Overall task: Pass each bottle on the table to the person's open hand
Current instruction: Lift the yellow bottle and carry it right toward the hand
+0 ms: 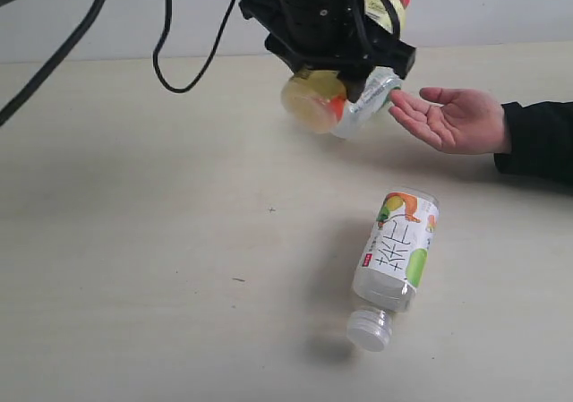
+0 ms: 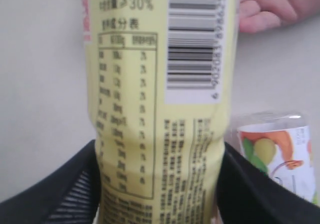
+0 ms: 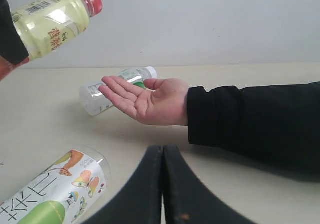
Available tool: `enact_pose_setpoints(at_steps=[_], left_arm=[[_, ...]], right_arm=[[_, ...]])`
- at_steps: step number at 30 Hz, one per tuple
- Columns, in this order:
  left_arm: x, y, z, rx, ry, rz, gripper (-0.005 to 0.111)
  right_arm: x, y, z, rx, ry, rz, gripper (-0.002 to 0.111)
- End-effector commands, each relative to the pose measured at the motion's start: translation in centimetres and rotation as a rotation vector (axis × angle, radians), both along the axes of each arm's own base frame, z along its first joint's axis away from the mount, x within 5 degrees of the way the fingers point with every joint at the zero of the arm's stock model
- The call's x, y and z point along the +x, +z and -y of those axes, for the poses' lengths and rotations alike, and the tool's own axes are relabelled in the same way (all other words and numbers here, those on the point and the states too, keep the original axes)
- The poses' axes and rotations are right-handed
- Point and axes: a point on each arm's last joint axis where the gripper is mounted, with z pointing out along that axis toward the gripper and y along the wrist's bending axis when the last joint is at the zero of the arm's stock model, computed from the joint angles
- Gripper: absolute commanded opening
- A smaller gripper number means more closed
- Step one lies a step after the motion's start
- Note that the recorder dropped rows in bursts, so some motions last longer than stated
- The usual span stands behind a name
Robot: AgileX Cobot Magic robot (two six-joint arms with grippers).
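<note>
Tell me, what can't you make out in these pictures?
The yellow bottle: its cap is cut off by the left wrist view's edge; its small print is blurred.
The clear bottle: the hand covers its middle in the right wrist view; the left arm hides part of it in the exterior view.
The wide bottle: cropped by the edges in both wrist views.
The right claw: absent from the exterior view; only its shut fingertips show.

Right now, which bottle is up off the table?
The yellow bottle with the red cap: the left gripper holds it in the air. The wide bottle and the clear bottle by the hand lie on the table.
</note>
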Motion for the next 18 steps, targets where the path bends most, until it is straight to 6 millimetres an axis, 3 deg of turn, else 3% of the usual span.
enact_pose_setpoints(at_steps=[1, 8, 12, 18], left_arm=[[-1.6, 1.0, 1.7, -0.078, 0.065, 0.034, 0.000], [-2.7, 0.9, 4.9, -0.332, 0.083, 0.002, 0.000], [-2.4, -1.2, 7.0, -0.481, 0.095, -0.078, 0.000], [-0.5, -4.8, 8.3, -0.653, 0.205, -0.200, 0.000]], right_arm=[[0.0, 0.0, 0.0, 0.000, -0.006, 0.011, 0.000], [0.0, 0.0, 0.0, 0.000, -0.006, 0.011, 0.000], [0.0, 0.0, 0.0, 0.000, -0.006, 0.011, 0.000], [0.0, 0.0, 0.0, 0.000, -0.006, 0.011, 0.000]])
